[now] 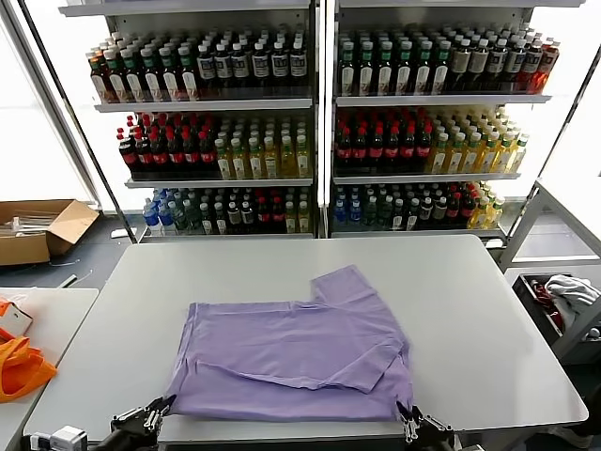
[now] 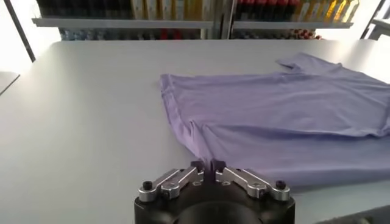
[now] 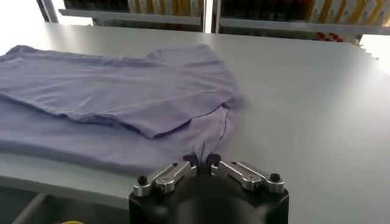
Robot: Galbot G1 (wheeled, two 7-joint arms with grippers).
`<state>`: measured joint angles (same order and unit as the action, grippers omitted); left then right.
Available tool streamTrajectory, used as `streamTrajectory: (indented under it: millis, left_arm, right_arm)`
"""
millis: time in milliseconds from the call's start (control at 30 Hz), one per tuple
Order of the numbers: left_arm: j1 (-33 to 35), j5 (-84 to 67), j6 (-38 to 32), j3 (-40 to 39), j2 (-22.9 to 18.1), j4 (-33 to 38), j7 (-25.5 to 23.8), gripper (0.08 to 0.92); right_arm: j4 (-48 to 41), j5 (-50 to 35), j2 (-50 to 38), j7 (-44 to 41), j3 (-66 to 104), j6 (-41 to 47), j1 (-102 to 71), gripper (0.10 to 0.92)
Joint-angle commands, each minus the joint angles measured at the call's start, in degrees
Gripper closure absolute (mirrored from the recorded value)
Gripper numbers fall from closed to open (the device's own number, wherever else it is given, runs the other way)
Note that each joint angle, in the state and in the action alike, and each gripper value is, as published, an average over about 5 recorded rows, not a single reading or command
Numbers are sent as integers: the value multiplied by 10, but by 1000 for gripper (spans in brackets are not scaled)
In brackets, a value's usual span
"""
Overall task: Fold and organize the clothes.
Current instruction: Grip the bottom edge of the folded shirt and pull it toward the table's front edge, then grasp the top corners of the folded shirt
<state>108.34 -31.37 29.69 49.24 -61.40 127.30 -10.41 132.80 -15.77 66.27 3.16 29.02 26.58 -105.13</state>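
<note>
Grippers sit nearest, at the table's near edge: the left gripper (image 1: pixel 161 406) is opening its jaws to let go of the T-shirt's (image 1: pixel 296 357) near left corner, and in the left wrist view (image 2: pixel 208 166) a small peak of lavender cloth stands between the fingertips. At the other near corner the right gripper (image 1: pixel 407 415) is likewise letting go of the hem, where the right wrist view (image 3: pixel 203 162) shows fabric gathered into a narrow pleat running up from the opening fingers (image 3: pixel 234 169). Beyond them the lavender T-shirt lies partly folded on the grey table (image 1: pixel 488 329), plain side up, one layer doubled over the near half and a sleeve (image 1: pixel 346 283) pointing toward the far side. Off the left side sits some orange fabric (image 1: pixel 21 366) on a second table (image 1: pixel 56 310), with what seems to be an open cardboard box (image 1: pixel 42 228) on the floor behind. Farthest back stand shelves (image 1: pixel 319 103) packed with bottles (image 1: pixel 225 155).
</note>
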Motion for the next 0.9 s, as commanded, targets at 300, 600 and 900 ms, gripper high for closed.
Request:
streamTrajectory:
  millis: [300, 600, 900]
  left_arm:
    - [-51, -36, -2, 49, 46, -10, 2, 484]
    - [-179, -50, -16, -44, 105, -91, -8, 230]
    - [-293, -70, -15, -114, 143, -179, -18, 177]
  right_arm:
    - [-7, 4, -53, -10, 39, 28, 168, 398]
    - [-156, 80, 10, -100, -28, 21, 362, 211]
    - [-296, 173, 51, -172, -70, 66, 522, 202]
